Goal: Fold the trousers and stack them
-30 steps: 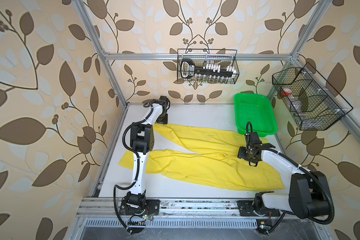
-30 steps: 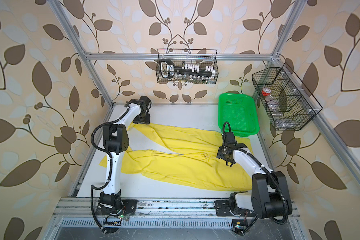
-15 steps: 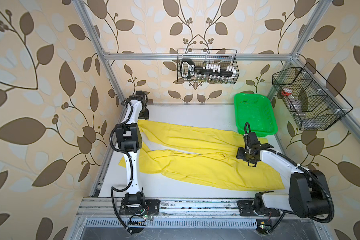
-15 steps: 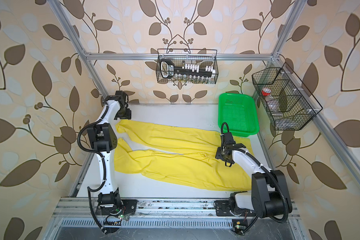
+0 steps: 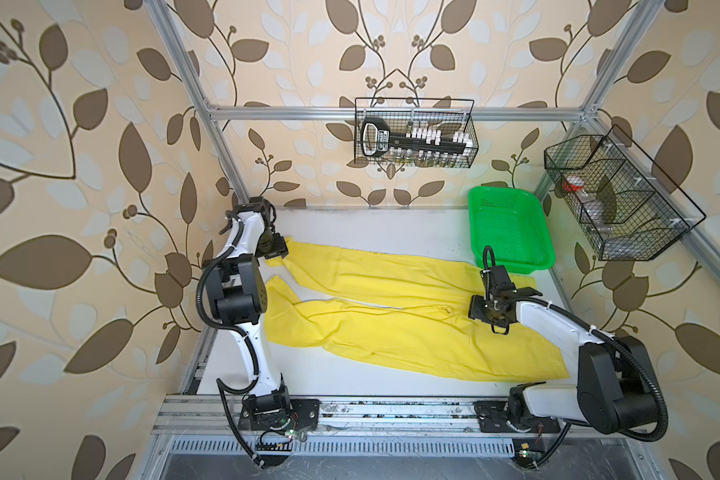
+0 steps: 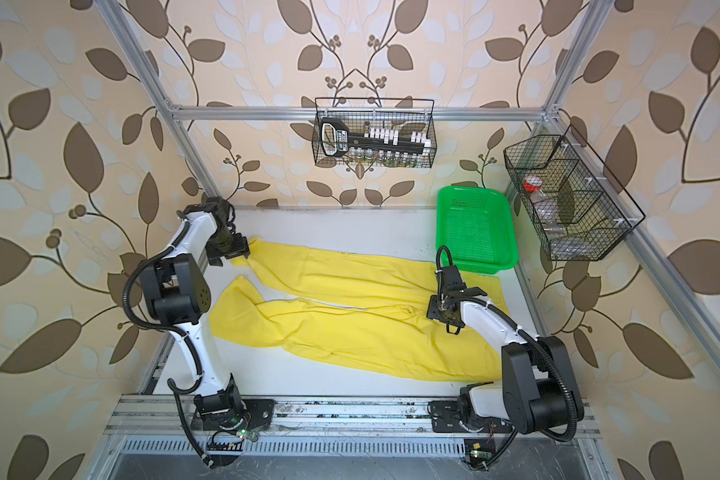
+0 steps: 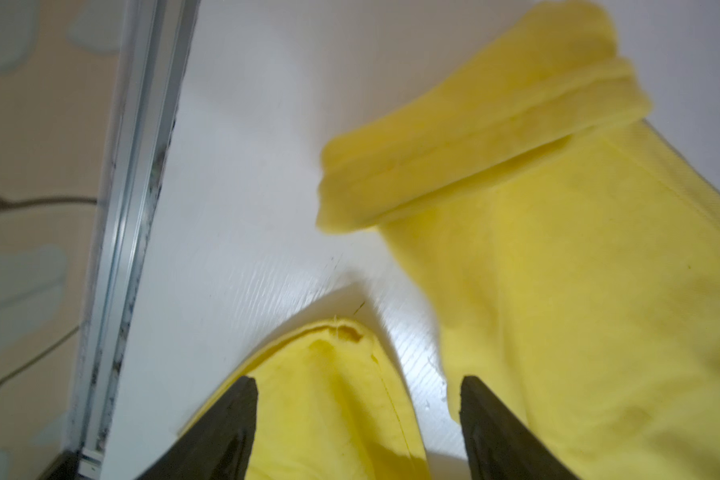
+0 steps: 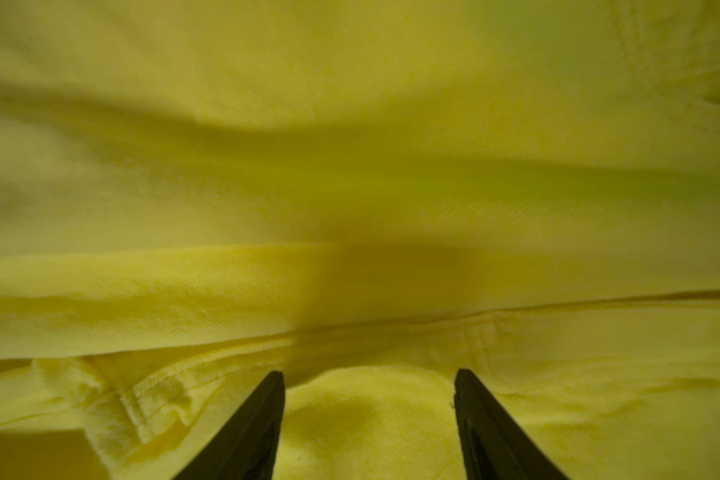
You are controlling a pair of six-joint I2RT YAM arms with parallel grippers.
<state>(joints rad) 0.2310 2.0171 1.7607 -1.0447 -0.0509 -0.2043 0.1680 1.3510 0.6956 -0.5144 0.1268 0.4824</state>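
The left gripper (image 7: pixel 358 380) has its jaws wide, one on each side of a corner of the hem (image 7: pixel 337 332) without pinching it. I judge this is a line-up for a grasp at the point that would carry the whole leg over. The right gripper (image 8: pixel 368 374) also has its jaws spread and closed on nothing. It is low over the seam where the legs meet, probably to pin or take the cloth there so the garment does not drag when the other end is pulled. The trousers (image 5: pixel 391 332) lie spread flat on the white table (image 5: pixel 371 224), unfolded. Their waist end is just beside the green basket (image 5: pixel 524 266), and both legs run away from it. That puts the right gripper near the basket and the left gripper at the cloth's farthest reach from it. The second leg's hem (image 7: pixel 474 145), also far from the basket, is turned back on itself. I judge that flap needs smoothing, or the fold will trap a lump. With one arm at each end, the trousers could be folded lengthwise toward the basket.
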